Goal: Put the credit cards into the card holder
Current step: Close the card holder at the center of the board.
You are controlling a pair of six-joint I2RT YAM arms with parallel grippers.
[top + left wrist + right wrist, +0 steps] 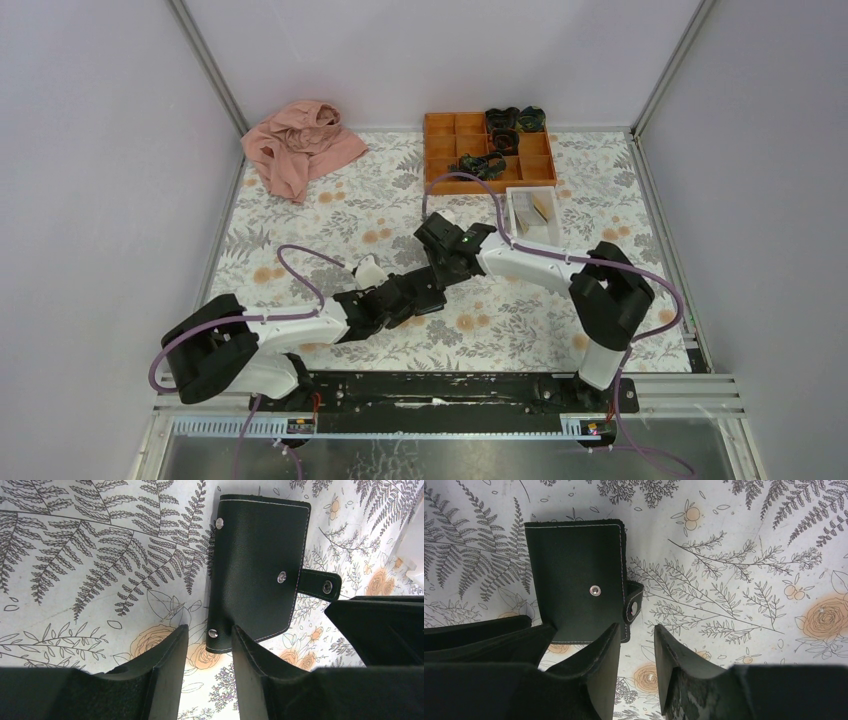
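Observation:
The card holder (260, 555) is a black folder lying closed and flat on the floral table, its snap strap (320, 585) sticking out unfastened. My left gripper (209, 627) is open, and the holder's near left corner sits between its fingertips. My right gripper (638, 626) is open and empty just right of the holder (574, 580), with its left finger over the holder's near right corner. In the top view both grippers meet mid-table and hide part of the holder. Credit cards (543, 207), tan and greyish, lie in the small white tray (520, 232).
An orange compartment tray (440, 150) with dark coiled items stands at the back, just behind the white tray. A pink cloth (300, 145) lies at the back left. Metal rails and white walls close off the table on three sides.

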